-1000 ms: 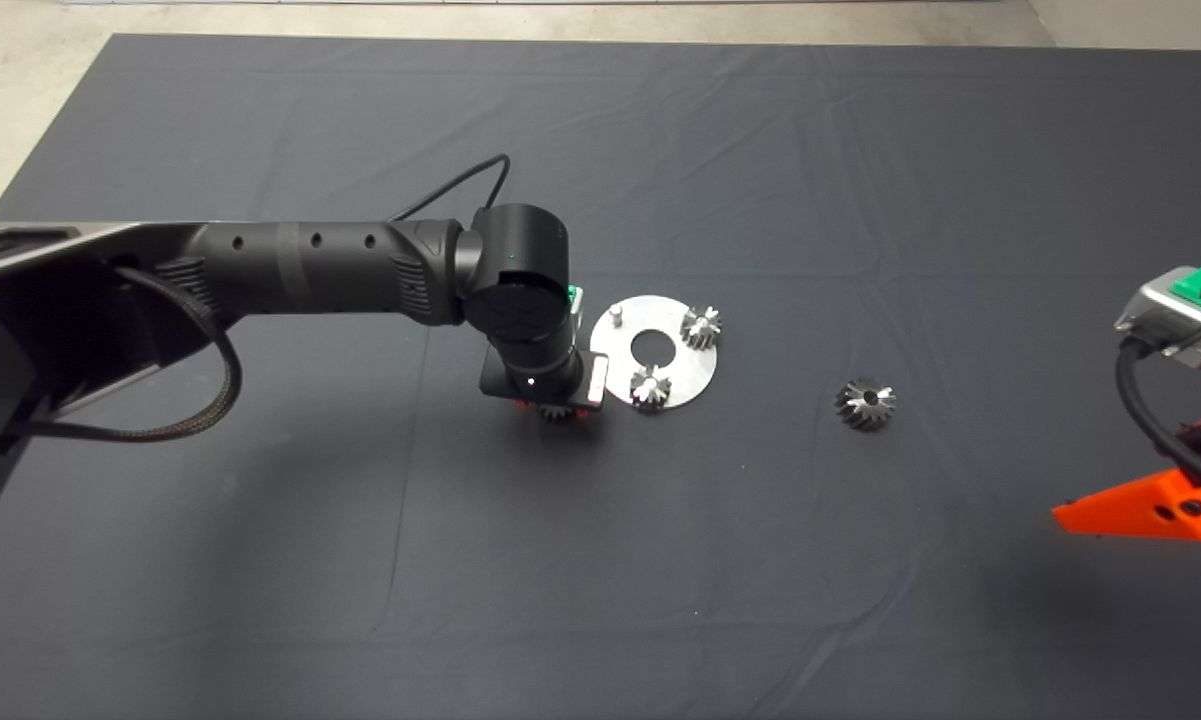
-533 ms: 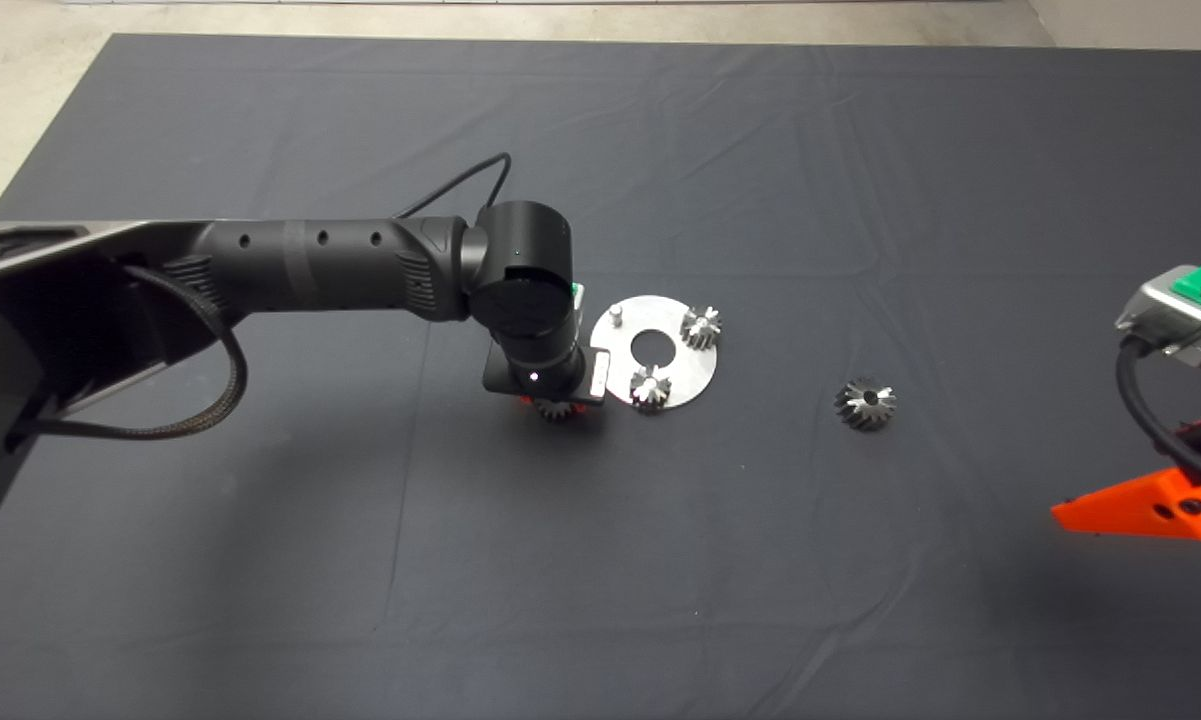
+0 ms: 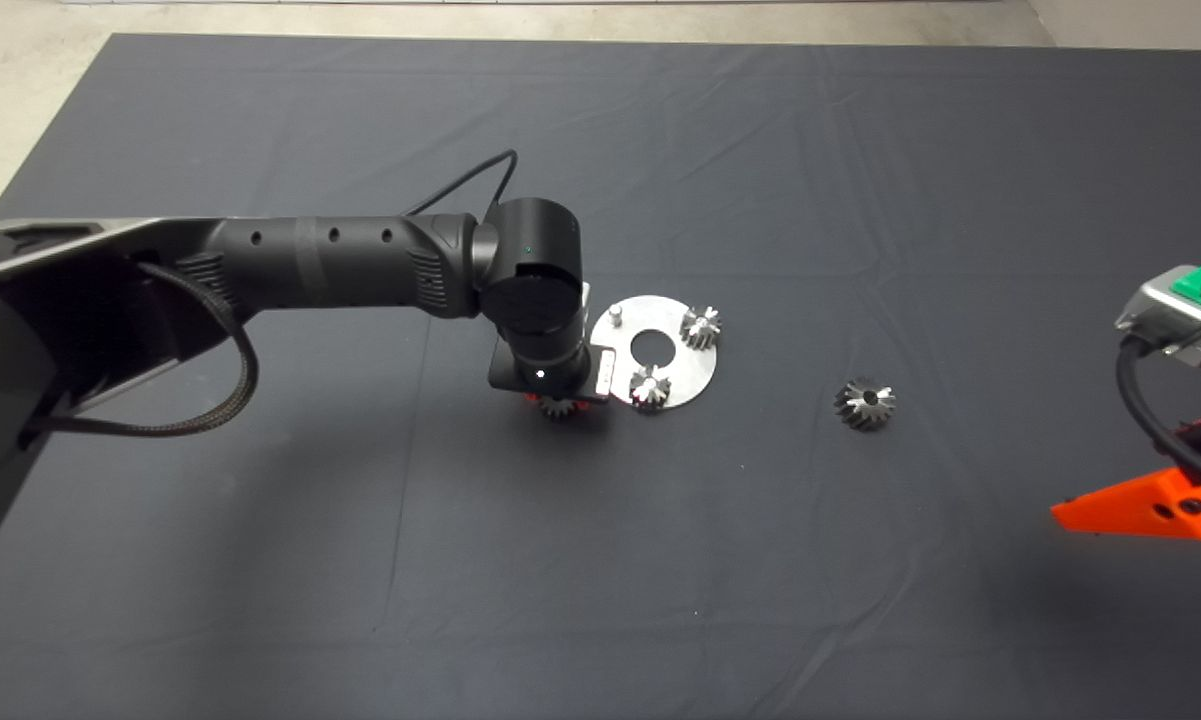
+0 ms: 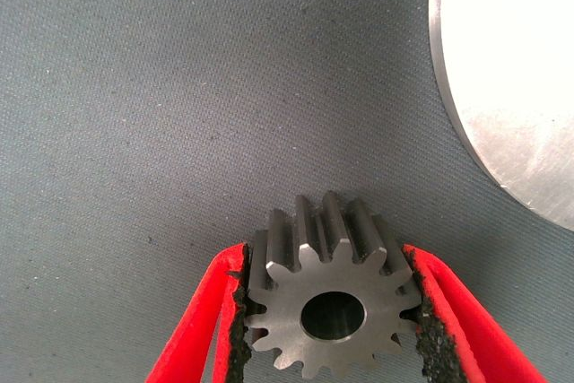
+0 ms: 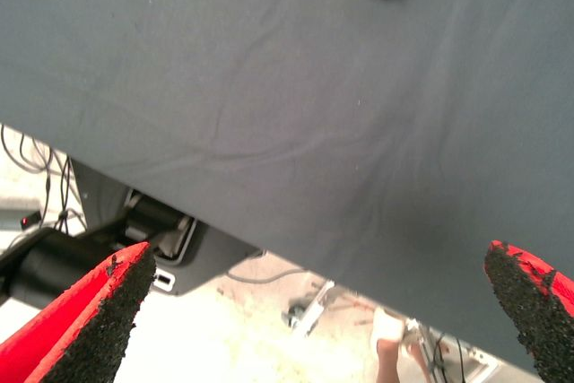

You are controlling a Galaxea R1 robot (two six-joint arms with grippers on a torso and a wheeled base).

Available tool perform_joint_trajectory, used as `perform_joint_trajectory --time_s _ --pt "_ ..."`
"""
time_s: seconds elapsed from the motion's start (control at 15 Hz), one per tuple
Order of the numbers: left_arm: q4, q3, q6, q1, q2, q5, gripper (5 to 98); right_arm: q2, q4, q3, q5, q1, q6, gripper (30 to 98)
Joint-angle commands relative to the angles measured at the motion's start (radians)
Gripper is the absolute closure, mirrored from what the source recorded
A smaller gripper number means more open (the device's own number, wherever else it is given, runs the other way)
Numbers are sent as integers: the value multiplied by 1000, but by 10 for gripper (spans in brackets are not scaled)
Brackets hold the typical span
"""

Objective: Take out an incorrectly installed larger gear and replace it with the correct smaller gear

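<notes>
- Black left arm reaches in from the left edge over the dark mat (image 3: 260, 560) on the desk, wrist turned downward just beside the round metal plate (image 3: 685, 375).
- Left gripper (image 4: 332, 320) has its red fingers (image 4: 448, 311) closed on the smaller gear (image 4: 330, 311), pads pressing the teeth on both sides; the gear's flat face and round centre hole show toward the wrist camera.
- Held gear is just off the plate's rim, above the mat; whether it touches the mat cannot be told.
- Plate carries 2 small gears (image 3: 701, 327) and 1 bare pin (image 3: 616, 315) around a central hole.
- Larger gear (image 3: 866, 404) lies alone on the mat, well apart from the plate, toward the right.
- Right gripper (image 5: 323, 311) waits at the lower right edge, fingers spread wide and holding nothing.
- No legible writing.
</notes>
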Motion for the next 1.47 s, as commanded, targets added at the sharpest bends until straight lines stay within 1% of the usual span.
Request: perform_joint_trajectory --time_s 0.0,0.07,0.13,0.2,0.27,0.33,0.4,0.47,0.53,0.6,0.67,0.73,0.8,0.93,1.0,1.13,1.2,1.33,1.4 --pt "4 2 27 -24 9 1 661 -1 34 4 2 20 6 317" --pt "3 4 51 -29 18 5 672 -1 34 4 2 20 6 317" --pt "-3 2 56 -50 18 11 677 -1 34 4 2 20 6 317" --pt "-25 -7 65 -87 19 15 677 -1 34 4 2 20 6 317" --pt "-47 -13 85 -113 25 22 683 -1 34 4 2 20 6 317" --pt "-57 -23 115 -149 25 53 690 -1 34 4 3 20 6 317" --pt "-60 -51 124 -173 26 69 693 -1 34 4 3 20 6 317" --pt "-65 -82 138 -198 35 75 697 -1 34 4 4 20 6 317" --pt "-74 -114 178 -217 45 73 698 0 34 4 4 20 6 317" --pt "-91 -156 213 -232 65 72 698 0 34 4 1 20 6 317" --pt "-119 -193 238 -245 87 72 698 -1 34 4 1 20 6 317" --pt "-141 -219 253 -253 106 62 698 0 34 4 1 20 7 317" --pt "-149 -235 258 -257 121 58 698 -1 34 4 1 20 7 317" --pt "-154 -283 300 -259 159 57 698 -1 34 4 -1 20 8 317" --pt "-167 -290 307 -259 162 49 698 -1 34 4 1 20 8 317" --pt "-191 -295 310 -259 162 -6 698 2 32 4 2 20 8 317" --pt "-200 -299 310 -257 162 -29 699 5 32 2 2 20 8 317" --pt "-204 -312 310 -253 162 -38 699 6 32 1 1 20 9 317" --pt "-204 -312 310 -249 164 -54 700 5 32 1 1 20 11 317"
